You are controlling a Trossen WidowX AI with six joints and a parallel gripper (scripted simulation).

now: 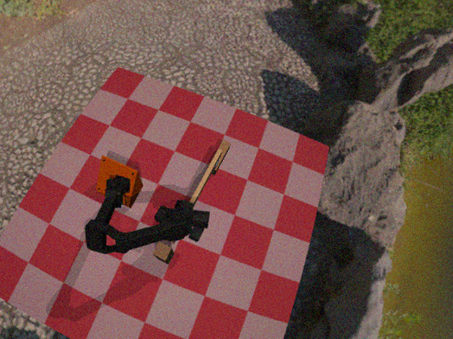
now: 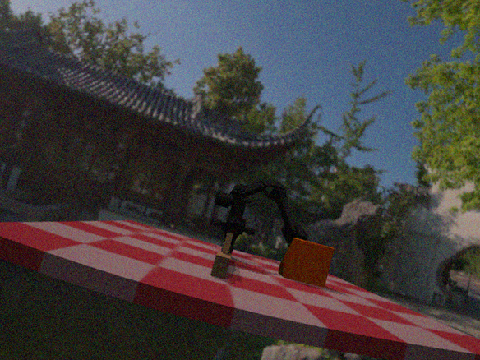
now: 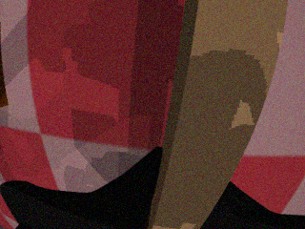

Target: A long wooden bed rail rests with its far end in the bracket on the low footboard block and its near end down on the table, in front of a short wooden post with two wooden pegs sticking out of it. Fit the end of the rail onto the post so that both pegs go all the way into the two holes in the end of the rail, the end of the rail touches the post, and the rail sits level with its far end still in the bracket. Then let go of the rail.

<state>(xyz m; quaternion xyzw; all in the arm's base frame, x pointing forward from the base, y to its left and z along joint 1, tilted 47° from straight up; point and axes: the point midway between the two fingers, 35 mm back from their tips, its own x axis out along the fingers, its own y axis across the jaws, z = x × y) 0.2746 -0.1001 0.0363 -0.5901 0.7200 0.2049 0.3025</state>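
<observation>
The wooden rail runs from the low footboard block to my gripper. Its far end is at the block; the bracket fit is too small to tell. My gripper is shut on the rail near its post end, with one black finger on each side in the wrist view. The wooden post stands just beyond the gripper in the top view. The gripper hides most of the rail's end there, so the pegs, the holes and any contact with the post cannot be seen.
The orange robot base stands to one side of the rail on the red and white checkered table. The black arm reaches from it across to the rail. Shadows fall across the table.
</observation>
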